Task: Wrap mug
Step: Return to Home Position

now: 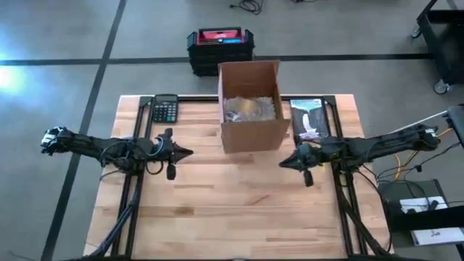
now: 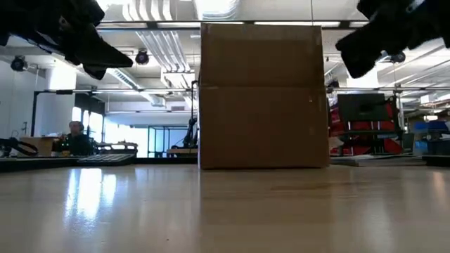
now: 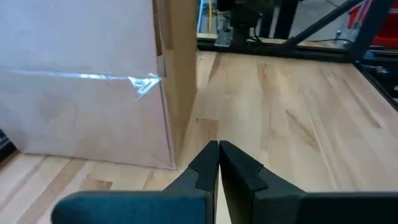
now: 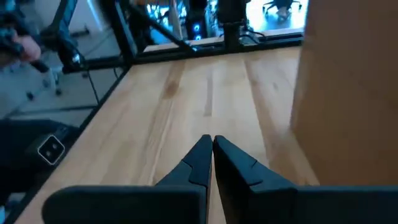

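An open cardboard box stands on the wooden table at the far middle, with crumpled wrapping inside it; the mug is not in view. My left gripper hovers shut above the table, left of the box's near corner. My right gripper hovers shut to the right of the box. Both hold nothing. In the low view the box stands on its base between the two arms.
A black calculator lies at the far left of the table. A dark flat packet lies right of the box. A black and red case sits on the floor beyond the table. The near half of the table shows bare wood.
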{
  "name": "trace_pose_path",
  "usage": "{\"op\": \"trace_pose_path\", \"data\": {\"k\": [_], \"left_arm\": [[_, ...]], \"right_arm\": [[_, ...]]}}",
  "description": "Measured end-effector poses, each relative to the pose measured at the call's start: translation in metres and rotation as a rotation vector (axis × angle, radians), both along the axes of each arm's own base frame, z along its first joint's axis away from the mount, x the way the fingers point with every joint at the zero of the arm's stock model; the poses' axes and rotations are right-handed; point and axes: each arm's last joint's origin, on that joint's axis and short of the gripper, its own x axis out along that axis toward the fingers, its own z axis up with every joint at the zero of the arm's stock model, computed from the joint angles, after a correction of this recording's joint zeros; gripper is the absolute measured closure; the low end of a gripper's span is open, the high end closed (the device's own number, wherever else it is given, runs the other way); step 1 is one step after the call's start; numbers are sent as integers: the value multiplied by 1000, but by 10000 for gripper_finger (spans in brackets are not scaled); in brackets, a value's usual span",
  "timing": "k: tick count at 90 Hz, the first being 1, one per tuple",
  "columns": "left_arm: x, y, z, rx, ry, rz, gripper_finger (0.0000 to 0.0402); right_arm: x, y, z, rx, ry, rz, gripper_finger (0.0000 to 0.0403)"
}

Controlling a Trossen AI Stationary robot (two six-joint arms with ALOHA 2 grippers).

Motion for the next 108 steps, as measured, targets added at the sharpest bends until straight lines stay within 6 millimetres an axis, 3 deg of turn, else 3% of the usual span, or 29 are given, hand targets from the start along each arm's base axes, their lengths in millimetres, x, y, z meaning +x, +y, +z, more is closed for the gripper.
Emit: {"op": "trace_pose_path", "data": {"k": [25, 47, 92, 108], "left_arm": [[-6, 3, -14, -58, -10, 4, 402], [-10, 2, -22, -92, -61, -58, 402], [-39, 5, -42, -132, -234, -63, 402], [-45, 2, -49, -132, -242, -188, 402]], "right_arm": [[-29, -8, -30, 24, -95, -123, 401], [-44, -10, -43, 41, -191, -146, 401], [-49, -9, -43, -13, -217, -107, 401], [-49, -9, -43, -12, -219, -107, 401]]}}
